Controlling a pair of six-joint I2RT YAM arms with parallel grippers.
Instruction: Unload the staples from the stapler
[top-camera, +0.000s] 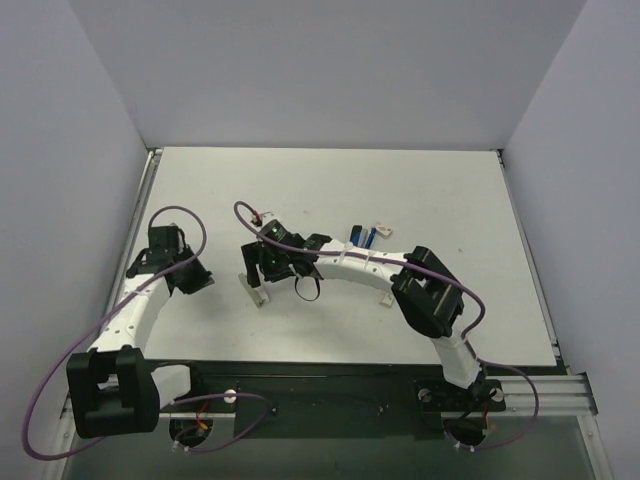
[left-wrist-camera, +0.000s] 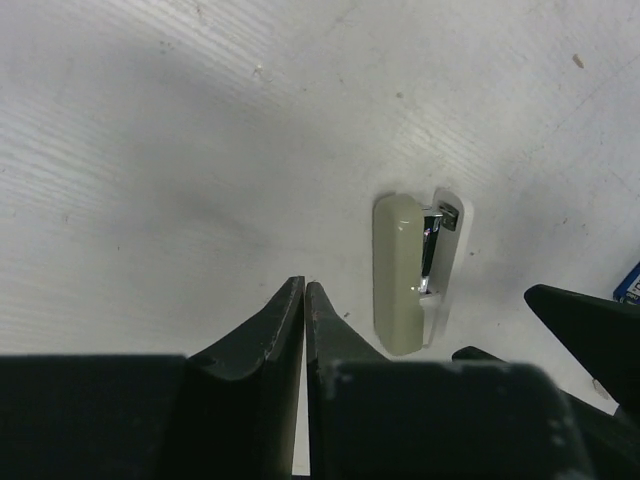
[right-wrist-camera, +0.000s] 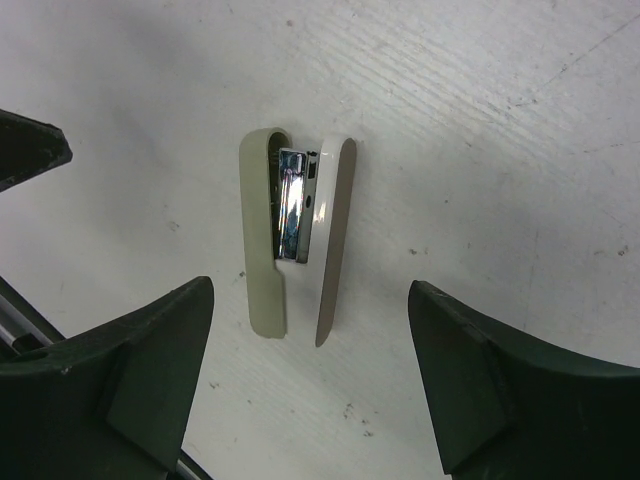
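— Where is the blue stapler (top-camera: 365, 237)?
— On the table (top-camera: 450, 200), just beyond the right forearm, well apart from both grippers.
— The right gripper (right-wrist-camera: 310, 288)?
— Spread wide and holding nothing. It hovers over a cream stapler (right-wrist-camera: 262, 235) that lies on its side.
— The left gripper (left-wrist-camera: 303, 290)?
— Fingers pressed together, empty, near that cream one.

The top view looks steeply down from above and behind the arm bases and takes in the whole worktop (top-camera: 450, 200). Each wrist view looks down from close range past its own fingers: the left hand (left-wrist-camera: 304, 284) and the right hand (right-wrist-camera: 310, 290). Both wrist views share the pale stapler (right-wrist-camera: 262, 240) lying on the worktop.
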